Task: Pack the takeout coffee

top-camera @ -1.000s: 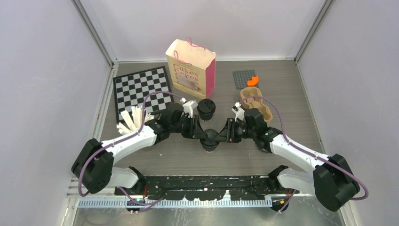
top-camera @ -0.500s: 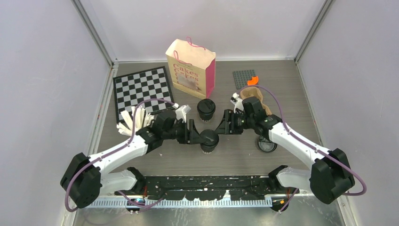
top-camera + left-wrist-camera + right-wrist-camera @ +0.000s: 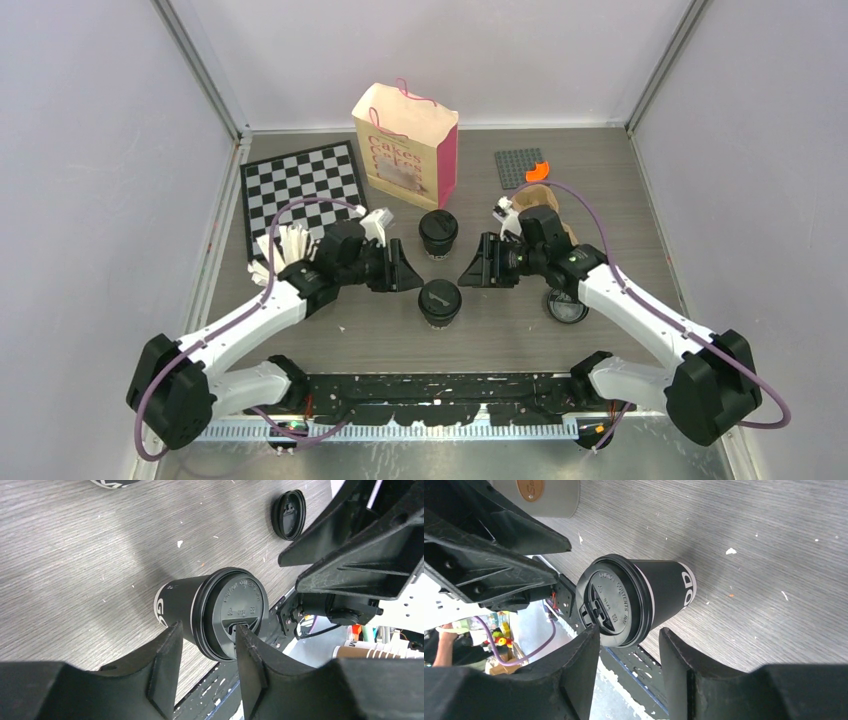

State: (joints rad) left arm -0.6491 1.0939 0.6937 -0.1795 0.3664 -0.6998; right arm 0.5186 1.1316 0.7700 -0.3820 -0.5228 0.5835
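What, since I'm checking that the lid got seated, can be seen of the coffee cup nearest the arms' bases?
The cup is black paper, with a thin white band under the rim and white lettering near its base. A round black plastic lid with a sip opening looks pressed on evenly. The cup stands upright on the grey wood-grain table, just nearer the bases than the gap between the left hand and the right hand. Both are open and neither touches it.
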